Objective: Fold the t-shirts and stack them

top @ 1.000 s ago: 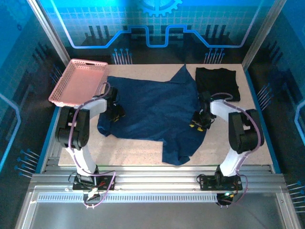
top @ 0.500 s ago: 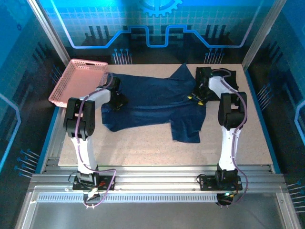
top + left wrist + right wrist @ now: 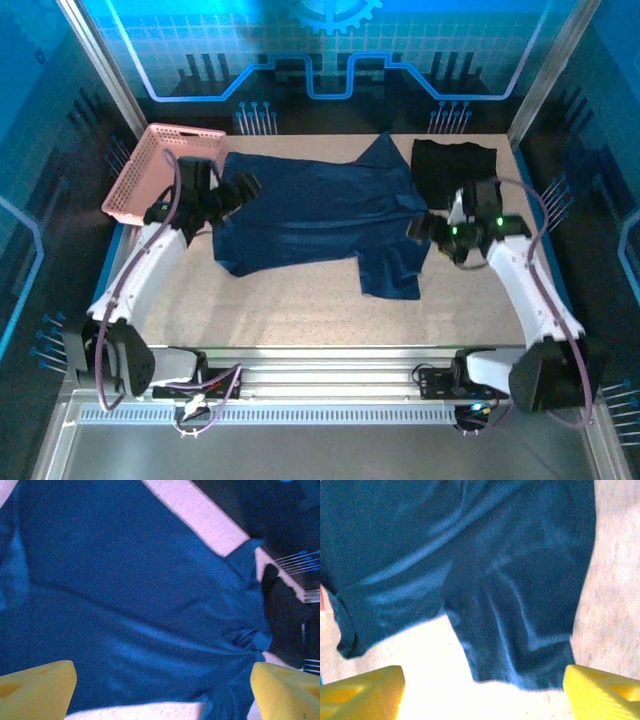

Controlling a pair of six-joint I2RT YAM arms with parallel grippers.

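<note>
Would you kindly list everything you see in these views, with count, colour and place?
navy t-shirt: one, navy blue, spread out across the far half of the table.
black t-shirt: one, black, folded, at the far right corner.
basket: one, pink, perforated, at the far left corner.
table: one, pale speckled top, under everything.
left fingers: two, yellow tips, set wide apart above the navy t-shirt's left part.
right fingers: two, yellow tips, set wide apart above the navy t-shirt's right part.

Beige table (image 3: 300, 310): navy t-shirt (image 3: 320, 215), black t-shirt (image 3: 455, 170), pink basket (image 3: 140, 178).
</note>
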